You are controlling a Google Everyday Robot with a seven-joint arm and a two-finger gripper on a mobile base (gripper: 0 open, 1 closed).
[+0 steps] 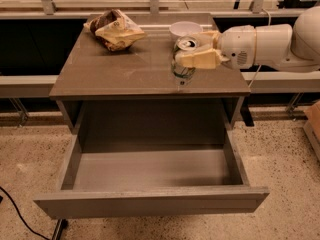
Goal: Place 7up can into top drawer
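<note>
Slippage is the worry: the gripper (pixel 189 54) pinches the 7up can (pixel 183 75) (near its rim) above the cabinet top (pixel 125 69), short of the open top drawer (pixel 150 204) below it.

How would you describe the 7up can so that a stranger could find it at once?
Find the brown-topped cabinet above the open top drawer. At its front right, in front of the white bowl, the gripper grips the 7up can. It alone is a small green-and-white cylinder with a silver top.
</note>
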